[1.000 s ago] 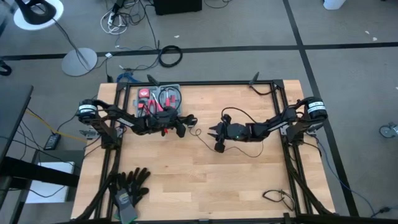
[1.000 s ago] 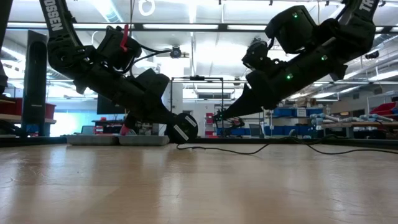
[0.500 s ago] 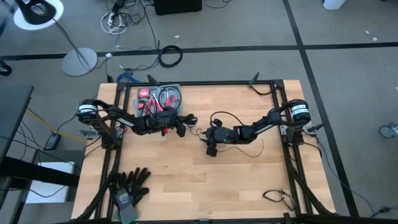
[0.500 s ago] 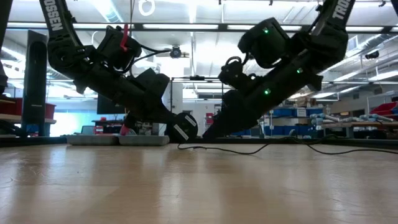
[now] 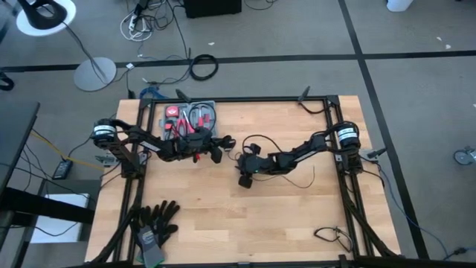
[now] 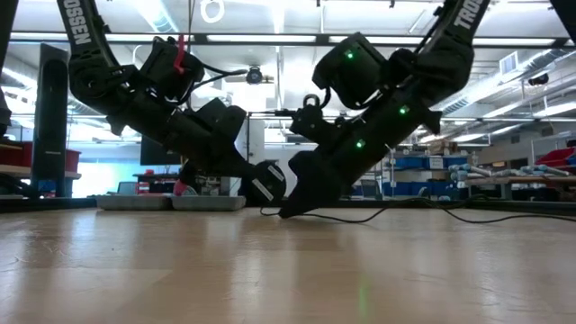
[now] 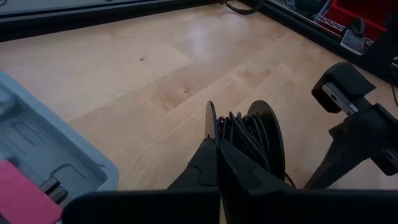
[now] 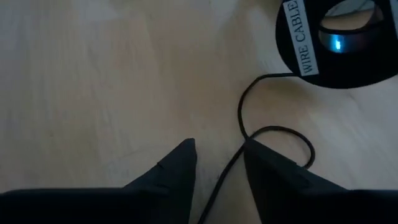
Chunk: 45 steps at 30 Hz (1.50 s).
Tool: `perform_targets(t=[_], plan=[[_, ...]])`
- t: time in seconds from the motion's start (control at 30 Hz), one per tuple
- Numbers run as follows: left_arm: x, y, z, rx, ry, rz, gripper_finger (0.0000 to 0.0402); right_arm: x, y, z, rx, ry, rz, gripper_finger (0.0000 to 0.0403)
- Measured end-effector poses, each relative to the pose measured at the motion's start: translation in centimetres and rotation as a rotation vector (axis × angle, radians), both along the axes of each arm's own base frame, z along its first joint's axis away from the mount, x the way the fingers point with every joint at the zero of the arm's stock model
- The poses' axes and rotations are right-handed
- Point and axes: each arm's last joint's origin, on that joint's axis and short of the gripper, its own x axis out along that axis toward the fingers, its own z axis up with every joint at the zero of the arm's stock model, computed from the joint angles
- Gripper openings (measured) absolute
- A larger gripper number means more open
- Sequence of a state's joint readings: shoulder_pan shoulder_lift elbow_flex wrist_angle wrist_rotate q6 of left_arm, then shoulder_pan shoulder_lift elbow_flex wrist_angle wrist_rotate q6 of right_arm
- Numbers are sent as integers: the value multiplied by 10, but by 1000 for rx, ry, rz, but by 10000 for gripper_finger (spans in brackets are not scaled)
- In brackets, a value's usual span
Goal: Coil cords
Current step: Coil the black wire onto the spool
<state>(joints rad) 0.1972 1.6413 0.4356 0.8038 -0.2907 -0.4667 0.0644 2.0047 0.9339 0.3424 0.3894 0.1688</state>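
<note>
Two grippers meet mid-frame in the high view. The left gripper (image 5: 218,152), fingers pressed together, pins a small black spool (image 7: 249,137) already wound with several turns of cord. The right gripper (image 8: 219,163) is down at the worktop (image 5: 297,216), fingers spread astride the loose cord (image 8: 249,134), not yet pinching it. Much wire still trails right of centre, so I judge the coiling partly done, with more turns left.
</note>
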Motion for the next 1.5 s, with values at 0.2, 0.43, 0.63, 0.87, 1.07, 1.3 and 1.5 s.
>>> perform_targets(t=[0.2,0.43,0.63,0.87,1.07,1.3,1.5], plan=[[0,0,1,2,-9,-1,0,7,0,5,-9,25,11,31],[0,0,1,3,-14,-1,0,14,2,12,-19,78,21,2],[0,0,1,12,-8,-2,0,33,5,33,-24,29,143,1],[-1,0,-2,8,31,-3,0,52,-4,59,-107,25,168,1],[-2,-1,-5,-5,70,-22,0,57,-16,79,-207,149,83,0],[-2,-1,-6,-15,80,-38,0,53,-28,93,-286,245,8,0],[-2,-1,-6,-17,84,-41,0,39,-33,123,-339,242,-66,0]])
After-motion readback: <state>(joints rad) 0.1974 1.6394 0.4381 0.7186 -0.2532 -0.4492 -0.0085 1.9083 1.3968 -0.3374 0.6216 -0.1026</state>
